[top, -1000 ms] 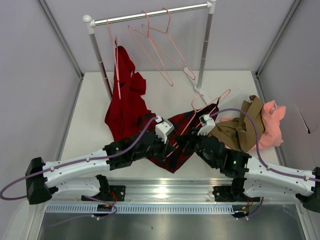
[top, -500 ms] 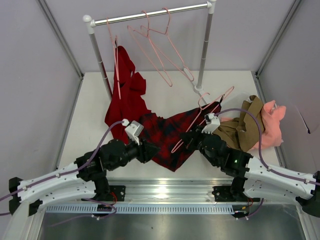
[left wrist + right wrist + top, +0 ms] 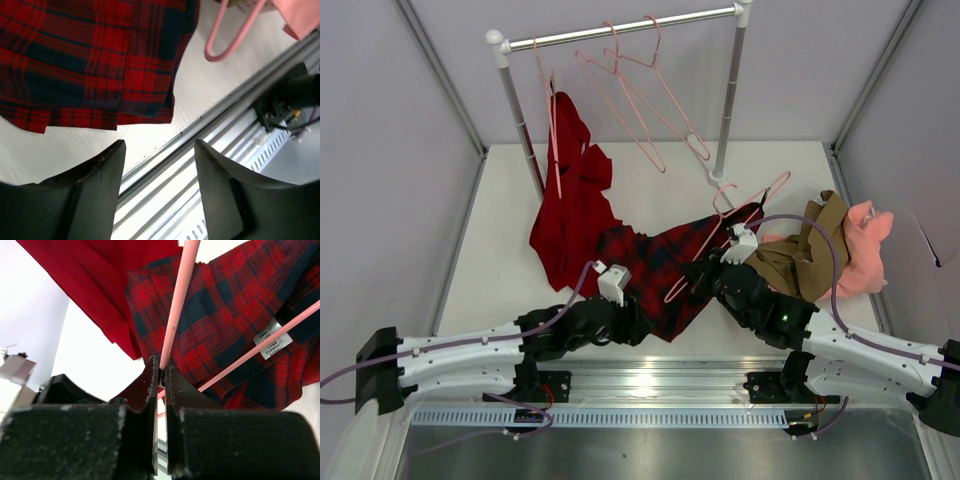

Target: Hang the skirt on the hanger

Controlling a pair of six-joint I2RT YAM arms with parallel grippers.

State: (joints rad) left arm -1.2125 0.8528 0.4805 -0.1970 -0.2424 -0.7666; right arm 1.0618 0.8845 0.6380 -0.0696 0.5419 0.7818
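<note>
Since a second ago the left fingers [image 3: 100, 172] have sprung apart and now hold nothing, at the 7 o'clock edge of the skirt [image 3: 655, 262]. It lies spread mid-counter [image 3: 500, 250]. The right fingers [image 3: 150, 385] are clamped on the hanger [image 3: 178, 302], which crosses the skirt toward 2 o'clock.

No text could be read anywhere. The one label was a small white tag [image 3: 266, 329] on the skirt [image 3: 225, 300] (it looked like two overlapping strips, and showed only in the right wrist view). It lay on the plaid cloth close by one pink bar of the hanger [image 3: 178, 305]. It bore a few grey lines of print, too small and blurred to make out.
</note>
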